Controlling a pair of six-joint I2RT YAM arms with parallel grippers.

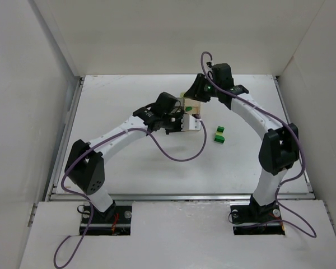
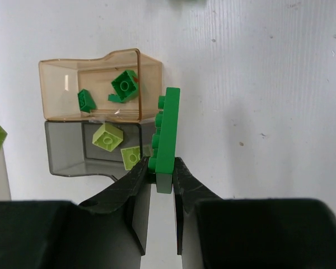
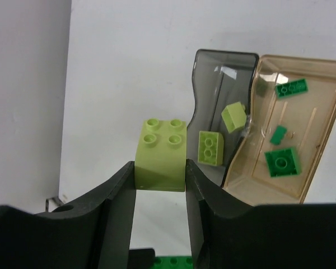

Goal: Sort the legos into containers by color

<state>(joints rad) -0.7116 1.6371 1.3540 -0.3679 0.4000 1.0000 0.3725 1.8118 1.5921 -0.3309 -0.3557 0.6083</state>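
Note:
My left gripper (image 2: pixel 161 166) is shut on a bright green flat lego (image 2: pixel 168 129) held on edge just right of the joined containers. The amber container (image 2: pixel 59 84) holds bright green legos (image 2: pixel 125 85). The grey container (image 2: pixel 64 154) holds two pale yellow-green legos (image 2: pixel 107 137). My right gripper (image 3: pixel 160 168) is shut on a pale yellow-green lego (image 3: pixel 161 152), left of the grey container (image 3: pixel 210 73) in its view; the amber container (image 3: pixel 319 129) lies beyond. In the top view the two grippers (image 1: pixel 181 122) (image 1: pixel 191 94) flank the containers (image 1: pixel 191 114).
Two bright green legos (image 1: pixel 219 134) lie loose on the white table to the right of the containers. White walls enclose the table on the left, the back and the right. A raised rail runs along the table's left edge (image 1: pixel 70 129).

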